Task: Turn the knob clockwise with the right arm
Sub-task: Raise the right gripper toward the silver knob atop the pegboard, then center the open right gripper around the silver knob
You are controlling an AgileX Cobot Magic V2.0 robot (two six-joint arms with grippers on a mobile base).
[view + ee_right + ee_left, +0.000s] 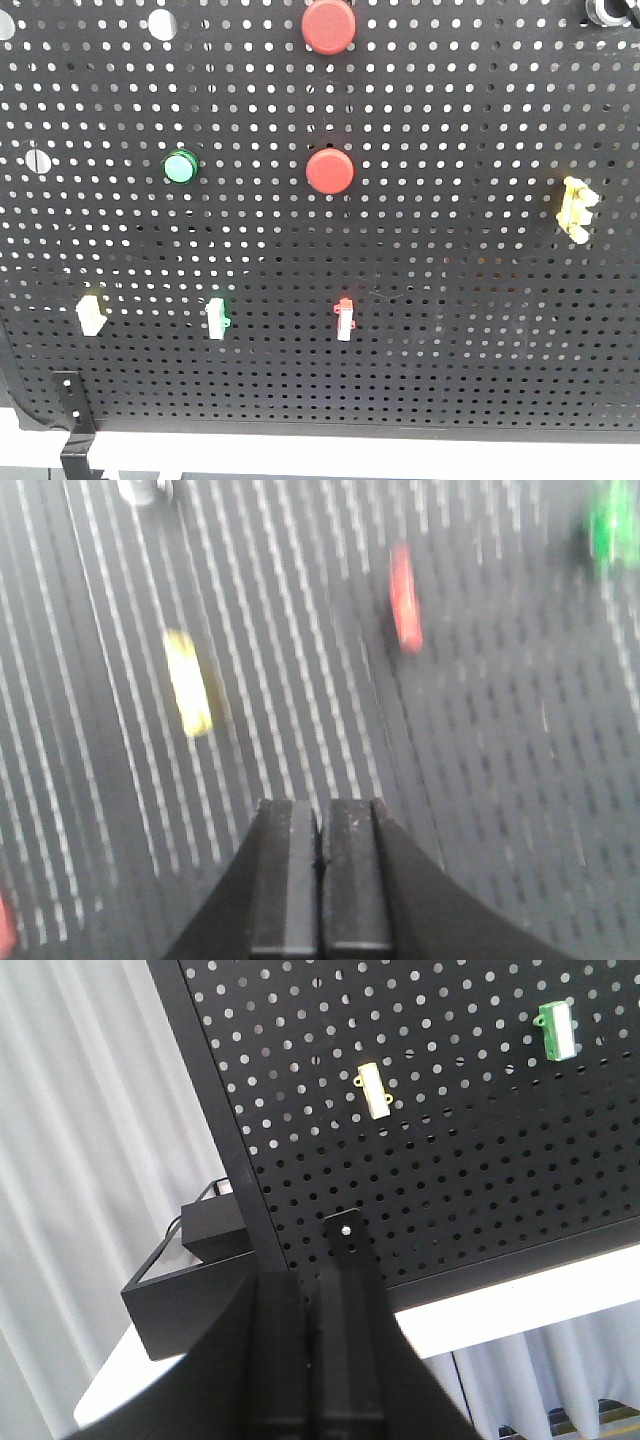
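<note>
Knob (605, 10) is sitting at the top right corner of the pegboard (450, 300), half cut off by the frame. It is above the yellow pronged piece (574, 208), which is near the right edge. Neither arm is showing in the front view.

Left wrist view: left gripper (318, 1360) is resting with fingers pressed together, holding nothing. It is facing the board's lower left corner, below a pale switch (373, 1090).

Right wrist view: everything is smearing into streaks. Right gripper (320, 880) is showing its fingers flat together and empty. A pale silvery blob (145, 490) at the frame's top left may be the knob; cannot tell.

Risk: closed fingers cannot straddle the knob, so unless they open first they are likely to butt it or skid off. With the blur making the target doubtful, the red button (405, 598) or the yellow piece could get taken instead.
</note>
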